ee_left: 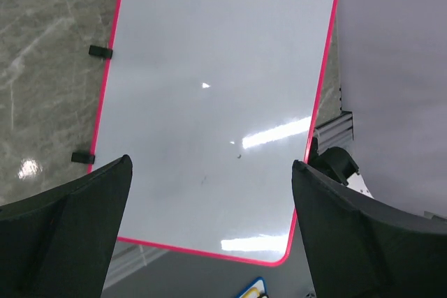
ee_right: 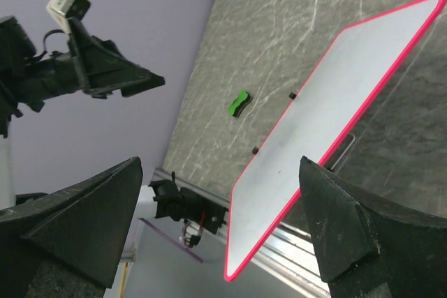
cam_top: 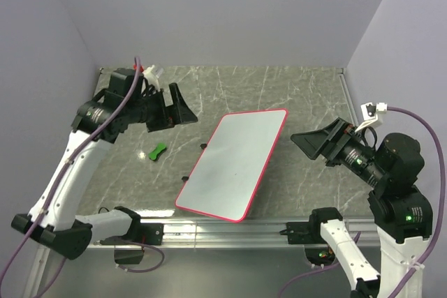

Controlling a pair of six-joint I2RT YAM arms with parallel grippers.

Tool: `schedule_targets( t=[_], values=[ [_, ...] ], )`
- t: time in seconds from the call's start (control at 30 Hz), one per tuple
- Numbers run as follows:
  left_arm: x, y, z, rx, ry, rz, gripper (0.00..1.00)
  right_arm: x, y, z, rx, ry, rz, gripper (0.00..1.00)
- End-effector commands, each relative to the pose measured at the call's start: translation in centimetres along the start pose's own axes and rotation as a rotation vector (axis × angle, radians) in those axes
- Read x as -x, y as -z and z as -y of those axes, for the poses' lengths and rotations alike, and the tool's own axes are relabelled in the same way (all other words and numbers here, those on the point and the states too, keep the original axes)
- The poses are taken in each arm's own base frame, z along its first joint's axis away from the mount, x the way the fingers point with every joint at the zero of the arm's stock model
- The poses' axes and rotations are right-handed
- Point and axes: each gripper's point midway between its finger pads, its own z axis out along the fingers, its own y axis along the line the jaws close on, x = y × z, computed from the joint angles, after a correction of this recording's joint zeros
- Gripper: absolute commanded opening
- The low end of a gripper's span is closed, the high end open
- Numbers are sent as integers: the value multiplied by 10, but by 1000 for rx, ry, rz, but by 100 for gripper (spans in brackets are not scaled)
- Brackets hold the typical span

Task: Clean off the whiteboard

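The whiteboard (cam_top: 237, 164) lies tilted on the marble table, white with a red-pink rim and two black clips on its left edge. It fills the left wrist view (ee_left: 216, 102) and shows in the right wrist view (ee_right: 335, 123). Its surface looks nearly blank, with a few tiny specks. A small green eraser (cam_top: 156, 151) lies on the table left of the board, also in the right wrist view (ee_right: 239, 103). My left gripper (cam_top: 183, 111) is open and empty, raised above the table left of the board's far end. My right gripper (cam_top: 311, 142) is open and empty, raised right of the board.
An aluminium rail (cam_top: 230, 228) runs along the table's near edge, just below the board's near corner. Lilac walls close in on the left, back and right. Bare marble table (cam_top: 293, 88) lies beyond the board.
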Motion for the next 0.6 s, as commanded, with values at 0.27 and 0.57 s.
schedule_targets(
  t=[0.27, 0.57],
  values=[
    [-35, 37, -13, 74, 55, -32, 100, -28, 11, 0, 25, -27, -84, 100],
    [-41, 41, -15, 103, 40, -33, 99, -38, 12, -9, 104, -20, -122, 98]
  ],
)
